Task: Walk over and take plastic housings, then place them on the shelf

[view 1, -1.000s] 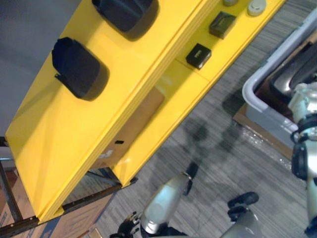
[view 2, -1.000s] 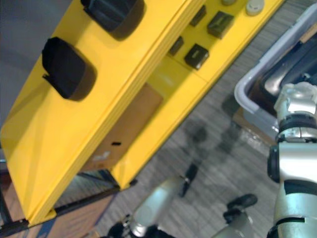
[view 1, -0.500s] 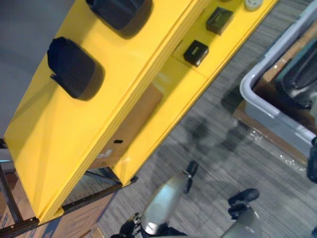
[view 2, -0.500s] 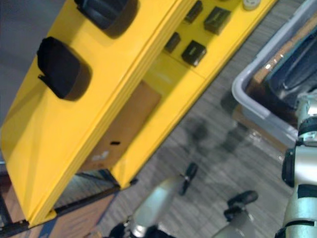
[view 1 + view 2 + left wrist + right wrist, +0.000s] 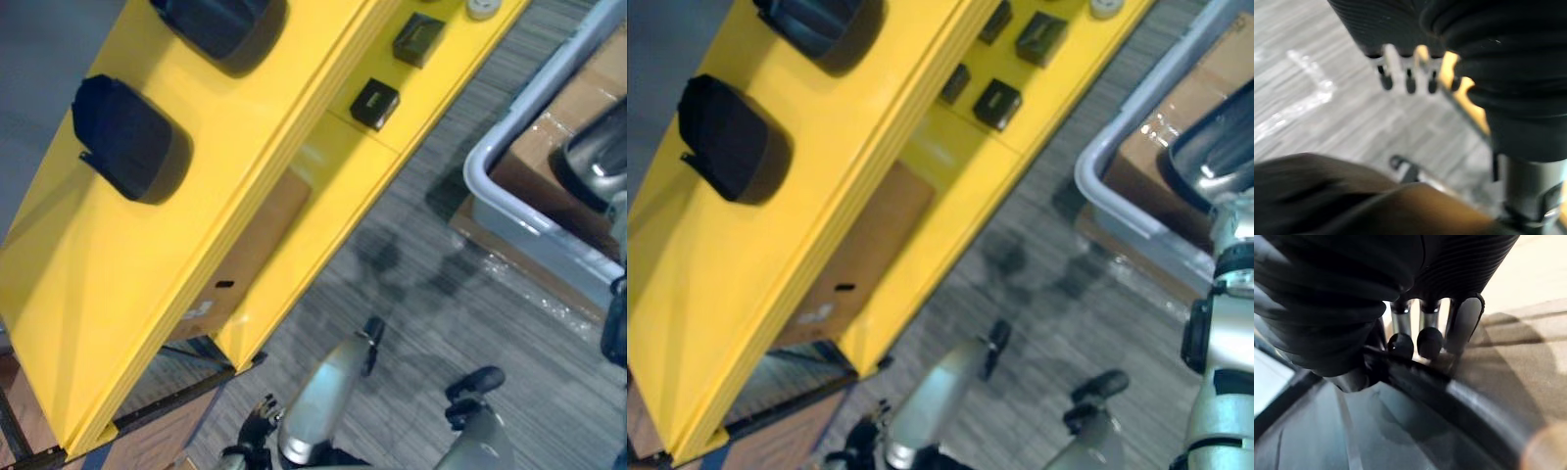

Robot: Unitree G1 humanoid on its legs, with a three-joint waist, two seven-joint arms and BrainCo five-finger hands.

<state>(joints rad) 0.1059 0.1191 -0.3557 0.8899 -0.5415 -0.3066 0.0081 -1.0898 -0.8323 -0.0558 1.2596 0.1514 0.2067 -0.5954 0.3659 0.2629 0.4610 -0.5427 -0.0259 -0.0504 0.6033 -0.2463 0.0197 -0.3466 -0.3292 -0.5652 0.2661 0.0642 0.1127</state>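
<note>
- Pickup is judged to be the step in hand: a dark housing (image 5: 1215,147) is seen raised over the grey bin (image 5: 509,211), above the cardboard (image 5: 549,147) lying in it.
- The right hand (image 5: 1400,345) is seen in its wrist view with the fingertips curled over the housing's glossy rim, so the housing is taken to be gripped there.
- The left hand (image 5: 1408,73) is shown hanging low with the fingers relaxed and apart; nothing is held in it, and floor is seen beyond it.
- Two black housings (image 5: 122,137) are already set on the top board of the yellow shelf (image 5: 245,196), one behind the other along its length and well apart.
- Small black boxes (image 5: 374,103) are seen on the lower board, near its front edge.
- Part of the task is judged done, since those two housings lie on the shelf.
- For the next move, the held housing would need to be carried clear of the bin's rim and across to the shelf.
- A bare stretch of the top board, toward its near end beyond the nearer housing, is judged a fitting place.
- Care would be called for at the rim grip, since the smooth shell could slip or swing.
</note>
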